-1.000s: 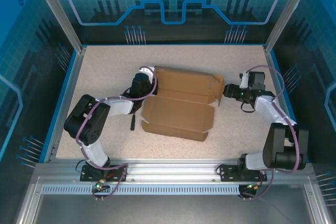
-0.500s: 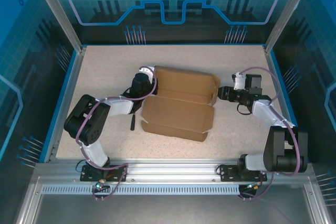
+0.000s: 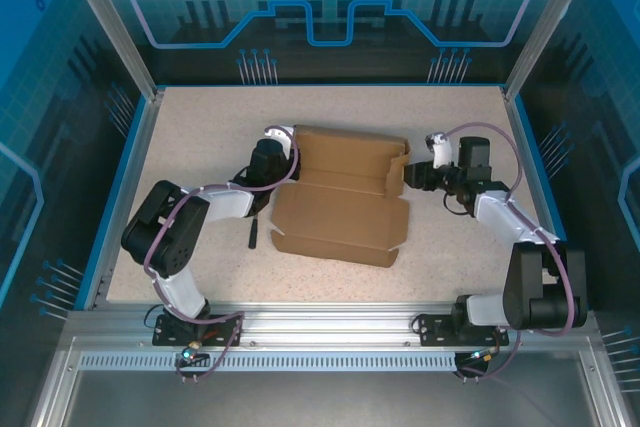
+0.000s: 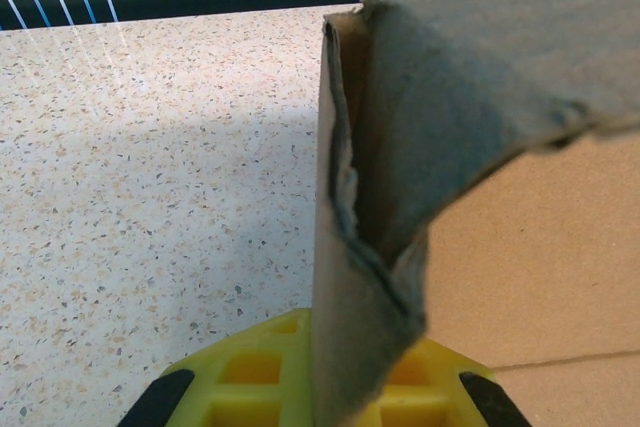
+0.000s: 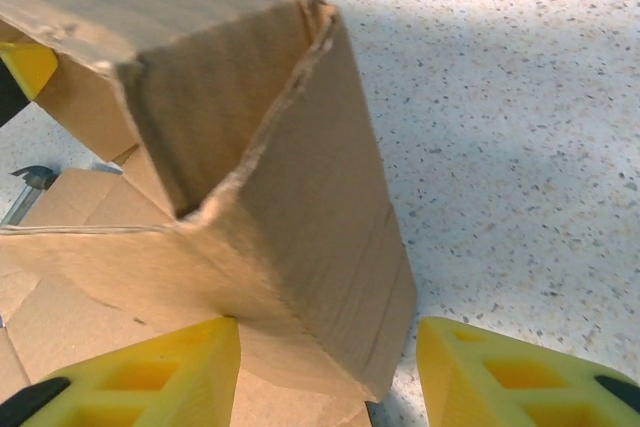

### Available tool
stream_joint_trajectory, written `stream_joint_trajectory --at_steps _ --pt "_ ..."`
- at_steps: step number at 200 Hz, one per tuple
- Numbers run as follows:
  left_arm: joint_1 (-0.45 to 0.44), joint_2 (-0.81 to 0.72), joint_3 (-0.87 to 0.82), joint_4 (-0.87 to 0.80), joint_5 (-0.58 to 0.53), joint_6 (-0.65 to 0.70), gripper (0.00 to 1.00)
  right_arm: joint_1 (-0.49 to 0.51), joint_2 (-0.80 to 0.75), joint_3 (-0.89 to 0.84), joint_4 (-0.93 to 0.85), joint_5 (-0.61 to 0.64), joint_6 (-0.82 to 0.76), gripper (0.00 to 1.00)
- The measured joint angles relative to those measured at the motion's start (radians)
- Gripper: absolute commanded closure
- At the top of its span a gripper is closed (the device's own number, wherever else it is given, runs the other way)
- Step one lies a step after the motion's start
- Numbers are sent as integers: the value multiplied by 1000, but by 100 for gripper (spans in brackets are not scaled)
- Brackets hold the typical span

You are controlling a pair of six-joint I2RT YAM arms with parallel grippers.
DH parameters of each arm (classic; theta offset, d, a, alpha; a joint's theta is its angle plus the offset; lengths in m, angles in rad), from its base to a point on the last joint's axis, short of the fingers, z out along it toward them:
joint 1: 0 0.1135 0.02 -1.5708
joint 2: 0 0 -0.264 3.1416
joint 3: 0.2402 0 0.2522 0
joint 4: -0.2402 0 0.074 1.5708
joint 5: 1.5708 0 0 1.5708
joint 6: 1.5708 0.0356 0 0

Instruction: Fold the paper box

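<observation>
While the paper box (image 3: 340, 205) lies at the middle of the speckled surface (image 3: 200, 122), both arms reach in to its far half, one from each side. Its near panel rests flat; its far part is partly raised into walls. The left gripper (image 3: 283, 137) sits at the box's far left corner. In the left wrist view its jaws are closed tight on an upright cardboard flap, whose worn edge rises from between the yellow fingers (image 4: 250, 372). The right gripper (image 3: 410, 175) meets the box's right end. In the right wrist view its jaws stand partly open around a folded, upright corner of the cardboard. The left-hand finger (image 5: 150, 367) lies against the board, while the right-hand finger (image 5: 480, 367) stands clear of it, with bare surface showing in the gap. The right jaws therefore straddle the corner without clamping it. A small black tool (image 3: 253, 234) lies on the surface just beside the box's left edge, close to the left arm's forearm and apart from both sets of jaws.
</observation>
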Motion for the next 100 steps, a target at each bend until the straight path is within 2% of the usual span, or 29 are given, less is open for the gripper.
stream_joint_trajectory --at_steps 100 --pt "0 0 0 -6 0 1 100 32 78 20 46 -20 -46 52"
